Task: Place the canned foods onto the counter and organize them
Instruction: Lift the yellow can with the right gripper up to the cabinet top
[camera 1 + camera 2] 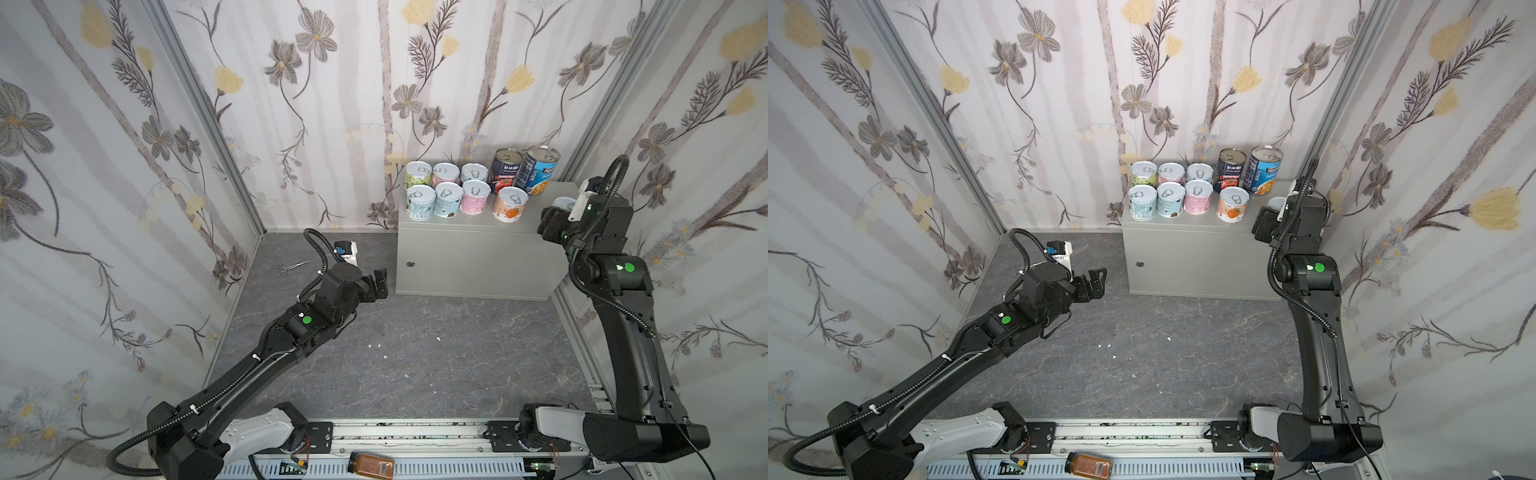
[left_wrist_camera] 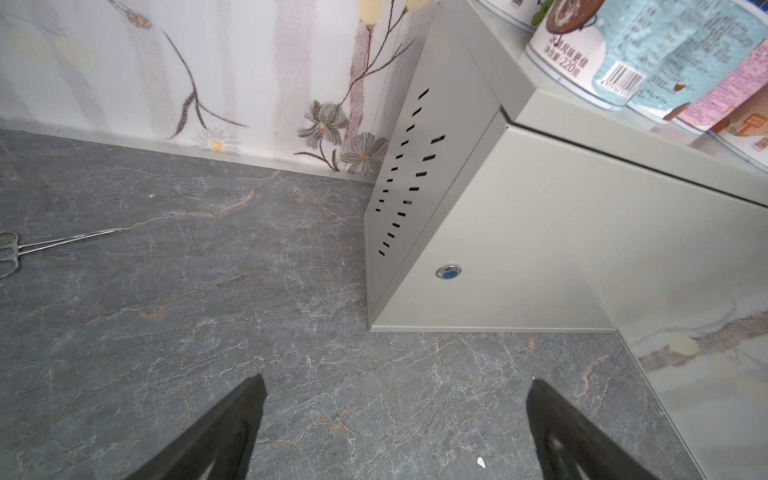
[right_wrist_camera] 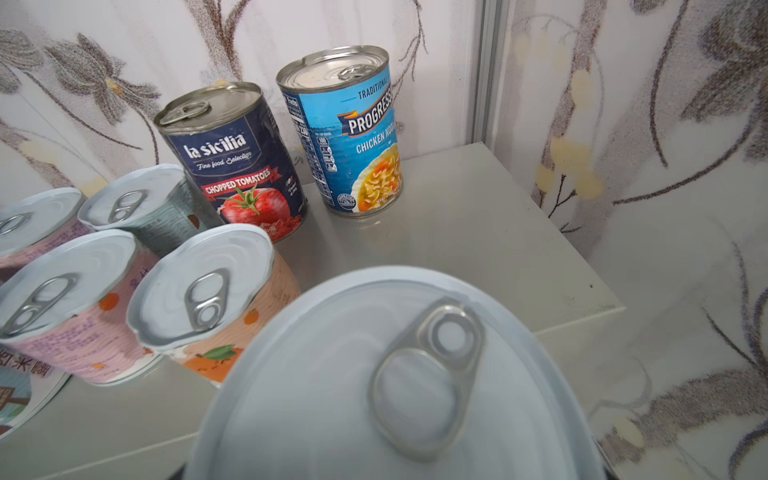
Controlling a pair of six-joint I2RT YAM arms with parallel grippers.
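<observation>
My R jaws clamp the last short can [image 3: 395,374], lid up, at mid-right of a top view, over the bare right end of the worktop [image 1: 469,226], as the other nine cans [image 1: 446,199] crowd its left. Gap right of the orange can [image 1: 510,204] looks enough; front edge, right wall close. L jaws wide open, empty — over floor, centre-left.

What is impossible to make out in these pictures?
Label of the held can: right wrist view shows only its lid; the right arm covers it in both top views.
Labels of the back-row short cans: mostly hidden behind the front row, both top views.
Handles of the forceps: cut by the left wrist view's edge.
</observation>
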